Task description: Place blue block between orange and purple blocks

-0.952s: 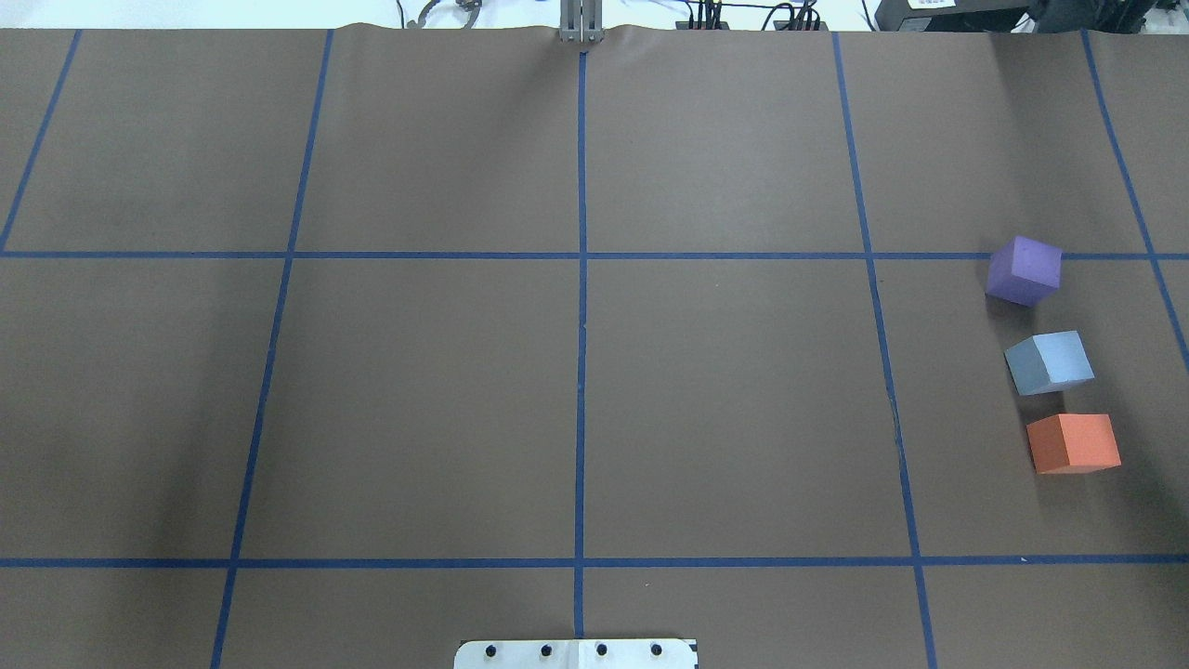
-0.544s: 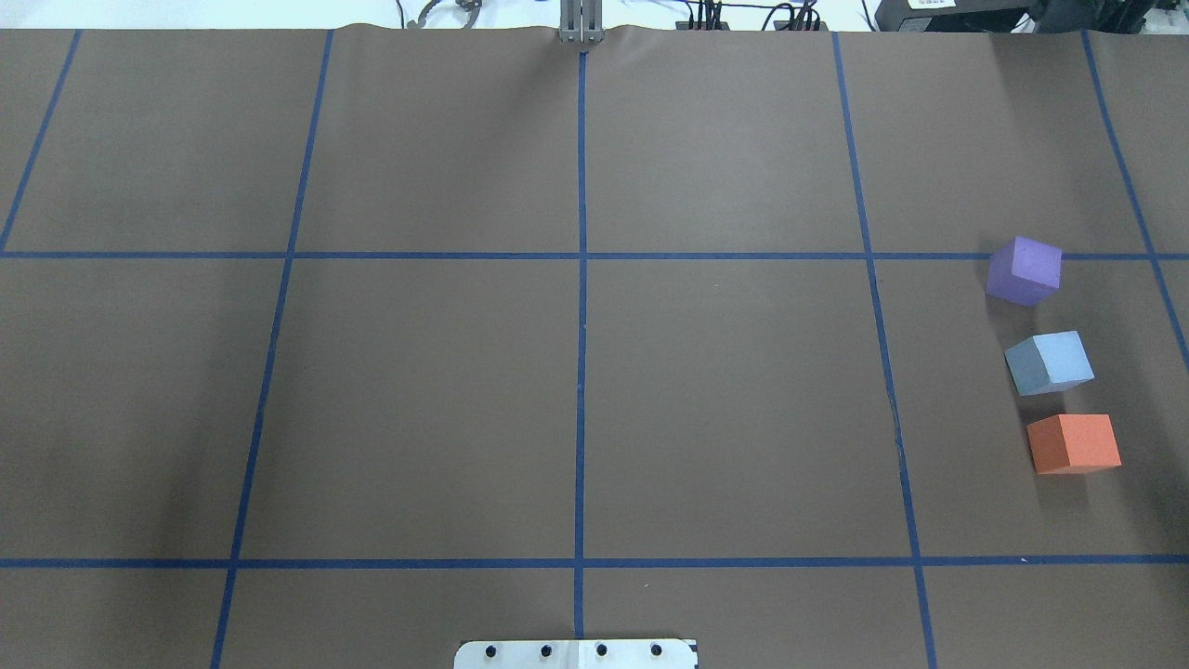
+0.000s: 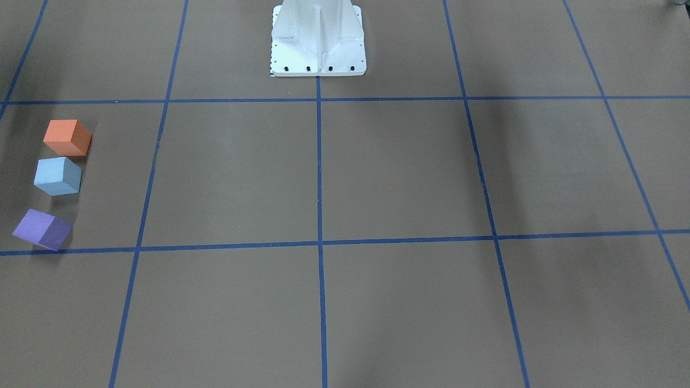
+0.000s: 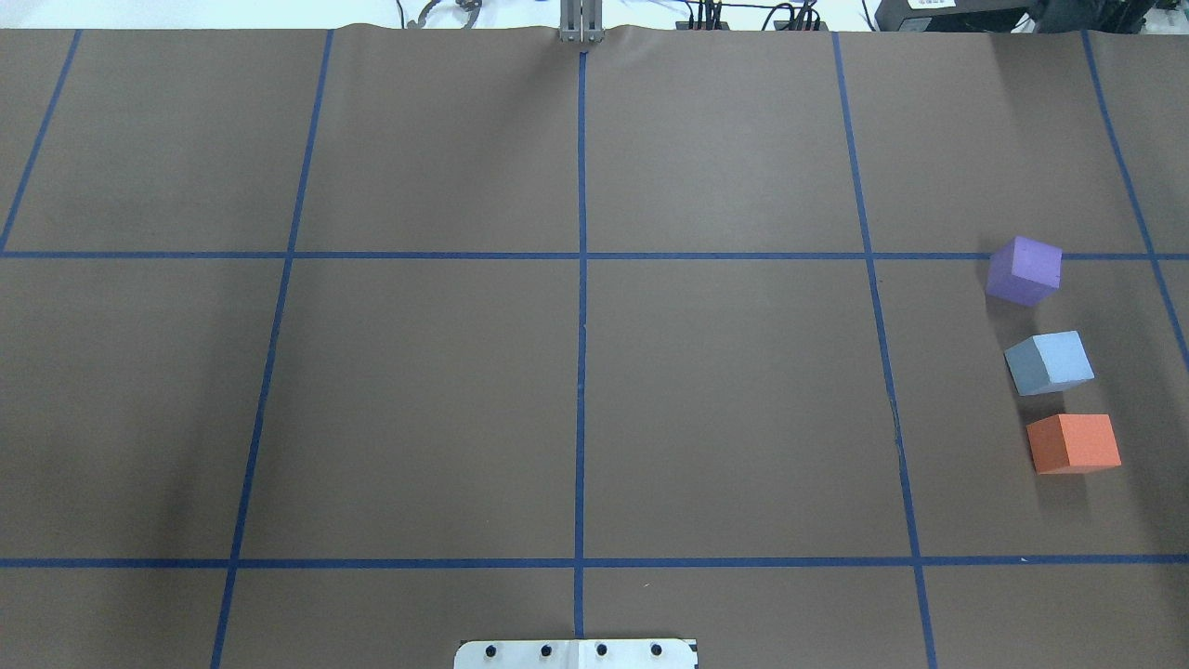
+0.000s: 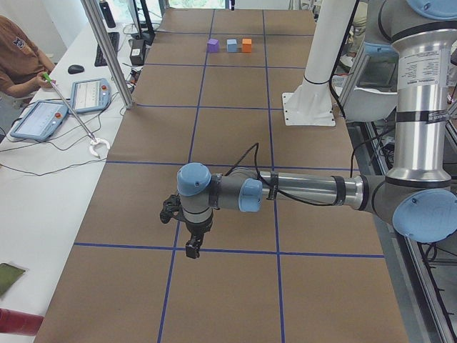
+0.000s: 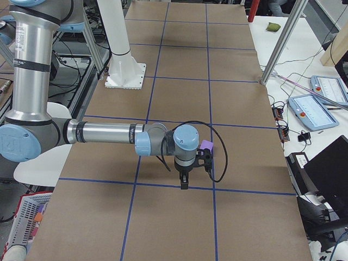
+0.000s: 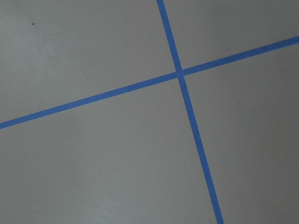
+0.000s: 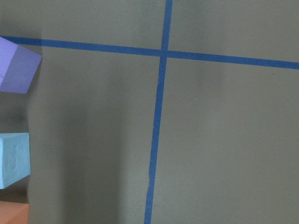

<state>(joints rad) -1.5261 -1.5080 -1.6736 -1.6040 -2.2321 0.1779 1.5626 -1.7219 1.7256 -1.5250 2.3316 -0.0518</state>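
Note:
The blue block [image 4: 1050, 362] stands on the table between the purple block [image 4: 1024, 270] and the orange block [image 4: 1074, 443], in one row at the table's right side. They also show in the front view: orange [image 3: 67, 137], blue [image 3: 57, 175], purple [image 3: 42, 229]. The right wrist view shows the purple [image 8: 16, 65], blue [image 8: 13, 159] and orange [image 8: 13, 213] blocks at its left edge. My left gripper [image 5: 191, 250] and right gripper [image 6: 184, 185] show only in the side views, pointing down above the table. I cannot tell whether they are open or shut. Neither holds a block.
The table is covered in brown paper [image 4: 427, 400] with a blue tape grid. The robot's white base [image 3: 318, 40] stands at the near middle edge. Tablets and cables [image 5: 68, 107] lie on the operators' side, where a person sits.

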